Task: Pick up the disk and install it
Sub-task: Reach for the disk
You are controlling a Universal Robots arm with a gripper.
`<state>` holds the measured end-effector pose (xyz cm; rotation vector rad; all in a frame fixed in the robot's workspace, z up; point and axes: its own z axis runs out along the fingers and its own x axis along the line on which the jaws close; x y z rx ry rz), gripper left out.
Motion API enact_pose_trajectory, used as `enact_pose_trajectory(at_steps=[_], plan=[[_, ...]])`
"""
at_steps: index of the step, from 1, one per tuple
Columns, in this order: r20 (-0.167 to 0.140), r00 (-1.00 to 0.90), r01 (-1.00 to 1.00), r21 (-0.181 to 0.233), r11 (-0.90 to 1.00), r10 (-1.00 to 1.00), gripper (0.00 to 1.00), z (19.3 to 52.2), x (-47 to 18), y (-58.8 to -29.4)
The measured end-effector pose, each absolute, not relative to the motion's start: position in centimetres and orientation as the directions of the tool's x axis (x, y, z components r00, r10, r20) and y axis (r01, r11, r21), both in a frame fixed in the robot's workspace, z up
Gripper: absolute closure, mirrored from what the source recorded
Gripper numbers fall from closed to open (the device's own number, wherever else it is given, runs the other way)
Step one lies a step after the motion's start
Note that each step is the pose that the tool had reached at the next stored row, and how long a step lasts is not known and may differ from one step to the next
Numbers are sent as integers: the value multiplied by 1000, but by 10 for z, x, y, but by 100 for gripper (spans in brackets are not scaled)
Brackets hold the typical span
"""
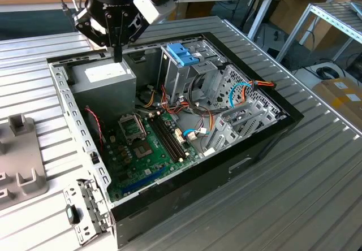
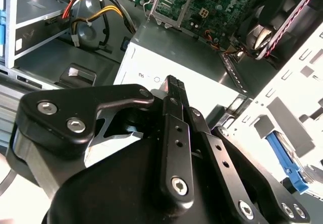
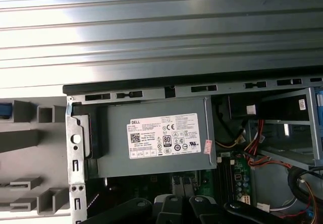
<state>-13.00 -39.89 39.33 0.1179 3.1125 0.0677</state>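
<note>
The disk is out of view. My gripper point(image 1: 117, 54) hangs over the back corner of the open computer case point(image 1: 85, 143), just above the grey power supply point(image 1: 104, 81) with its white label. In the second wrist view the two black fingers meet at the gripper's tip point(image 2: 174, 84), shut with nothing between them, above the power supply point(image 2: 171, 52). The first wrist view looks straight down on the power supply point(image 3: 156, 138).
An upright metal drive cage point(image 1: 189, 78) with a blue plastic handle piece point(image 1: 182, 53) stands in the case, beside the green motherboard point(image 1: 147, 143) and coloured cables point(image 1: 249, 87). A grey fixture point(image 1: 22, 160) sits on the ribbed table at the exterior view's left.
</note>
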Motion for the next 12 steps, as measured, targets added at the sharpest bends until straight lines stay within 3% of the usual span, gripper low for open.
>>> enact_pose_trajectory(at_steps=[12], plan=[[-24, -997, 75, 44, 996, 76, 90, 393, -133, -399]])
